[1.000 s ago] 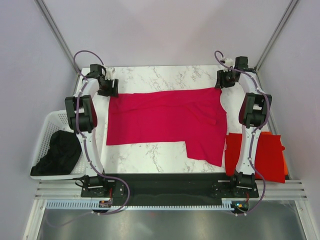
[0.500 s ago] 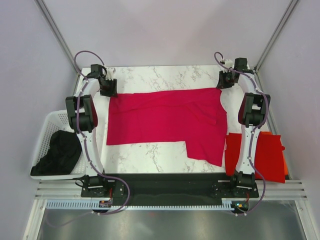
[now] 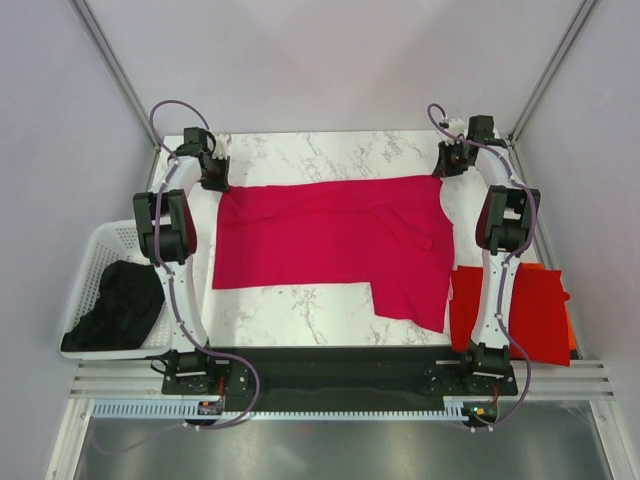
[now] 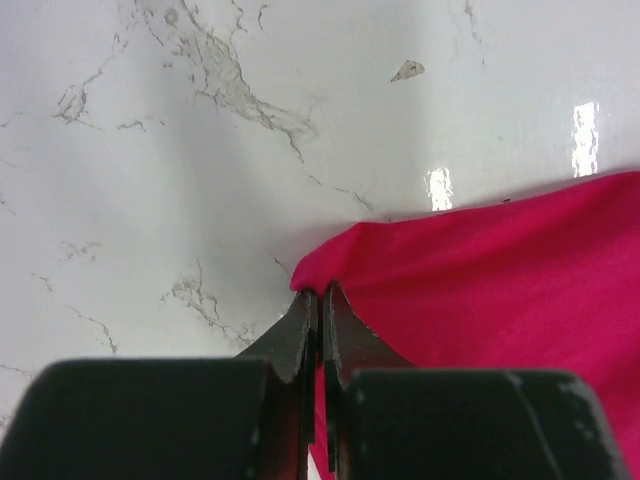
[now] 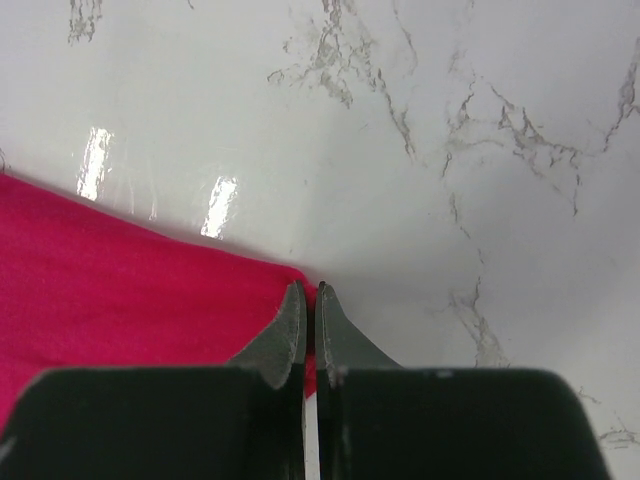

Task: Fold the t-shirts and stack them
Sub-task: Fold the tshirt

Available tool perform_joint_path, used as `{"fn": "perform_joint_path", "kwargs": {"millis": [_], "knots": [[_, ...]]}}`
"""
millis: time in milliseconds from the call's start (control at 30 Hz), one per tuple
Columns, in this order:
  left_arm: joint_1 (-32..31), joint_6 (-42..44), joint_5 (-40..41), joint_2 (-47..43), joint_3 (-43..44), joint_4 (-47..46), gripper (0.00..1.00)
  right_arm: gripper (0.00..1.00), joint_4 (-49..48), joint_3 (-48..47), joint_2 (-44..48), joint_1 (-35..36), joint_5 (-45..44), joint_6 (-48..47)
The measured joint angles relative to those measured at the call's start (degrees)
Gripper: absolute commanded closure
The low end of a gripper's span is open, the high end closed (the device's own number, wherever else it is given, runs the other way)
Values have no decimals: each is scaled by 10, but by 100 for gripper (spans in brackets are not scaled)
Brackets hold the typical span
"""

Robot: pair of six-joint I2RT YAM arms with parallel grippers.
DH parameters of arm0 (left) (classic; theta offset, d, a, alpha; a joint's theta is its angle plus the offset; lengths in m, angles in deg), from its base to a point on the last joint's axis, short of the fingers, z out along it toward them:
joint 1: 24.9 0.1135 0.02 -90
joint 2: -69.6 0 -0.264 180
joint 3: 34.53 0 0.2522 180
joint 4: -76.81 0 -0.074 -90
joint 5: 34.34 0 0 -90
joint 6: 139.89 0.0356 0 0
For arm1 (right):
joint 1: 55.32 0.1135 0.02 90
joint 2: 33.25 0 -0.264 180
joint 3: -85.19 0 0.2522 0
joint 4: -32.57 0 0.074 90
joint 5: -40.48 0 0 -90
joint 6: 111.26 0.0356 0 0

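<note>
- Hands, top view: your left hand [image 3: 213, 178] and right hand [image 3: 447, 165], open a second ago, now clench the far corners of the crimson-pink t-shirt [image 3: 330, 240], flat on the tabletop [image 3: 320, 150]; folding can begin.
- Left wrist: fingertips hide how much corner is caught.
- Right wrist: likewise; only a red sliver shows.

I work in a lab booth: plain white walls [image 3: 330, 60], metal frame posts [image 3: 108, 65], my left arm [image 3: 160, 225] and right arm [image 3: 503, 218] bolted to a rail [image 3: 110, 380].
</note>
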Motion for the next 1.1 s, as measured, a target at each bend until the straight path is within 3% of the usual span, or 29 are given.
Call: {"fn": "perform_joint_path", "kwargs": {"millis": [267, 500, 767, 1100], "knots": [[-2, -3, 1, -72, 8, 4, 98, 100, 12, -3, 63, 2, 0, -3], [-5, -11, -4, -269, 5, -18, 98, 100, 1, 41, 297, 4, 16, -9], [3, -16, -5, -510, -106, -45, 98, 100, -17, 174, 602, 4, 45, -30], [7, -12, -2, -740, -215, -39, 98, 100, 23, 240, 833, 4, 40, -40]]}}
